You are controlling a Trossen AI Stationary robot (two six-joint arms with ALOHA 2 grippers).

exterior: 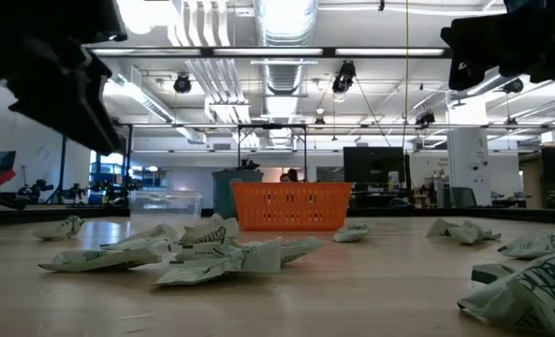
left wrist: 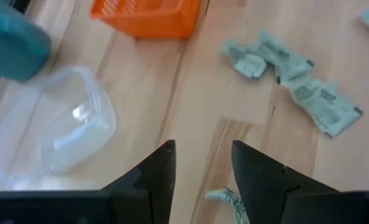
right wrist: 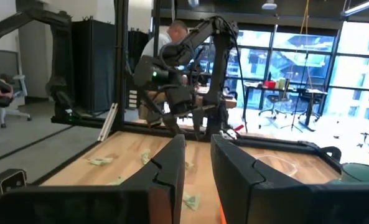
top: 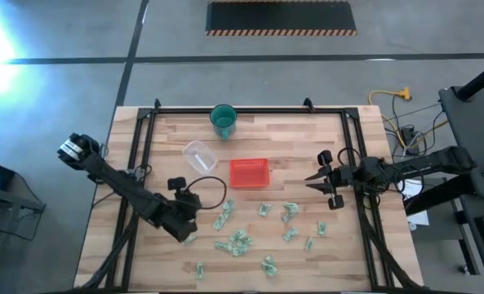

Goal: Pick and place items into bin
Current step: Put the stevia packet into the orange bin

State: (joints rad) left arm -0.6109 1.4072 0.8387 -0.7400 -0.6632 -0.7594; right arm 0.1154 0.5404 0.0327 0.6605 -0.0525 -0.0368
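The left gripper point(top: 194, 193) hangs left of the red bin point(top: 249, 173), jaws spread and holding nothing, above a pale-green wrapper beside the clear container point(top: 198, 155). The bin sits mid-table, with the green cup point(top: 224, 120) beyond it. The pale-green items point(top: 240, 241) lie scattered on the table's near side of the bin. Right of the bin, the right gripper point(top: 315, 180) hovers, fingers slightly apart, empty.

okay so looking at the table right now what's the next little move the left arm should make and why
Probably lower the left gripper onto the pale-green wrapper just below its open, empty fingers. The red tray looks empty, wrappers lie scattered, and the right gripper waits beside the tray.
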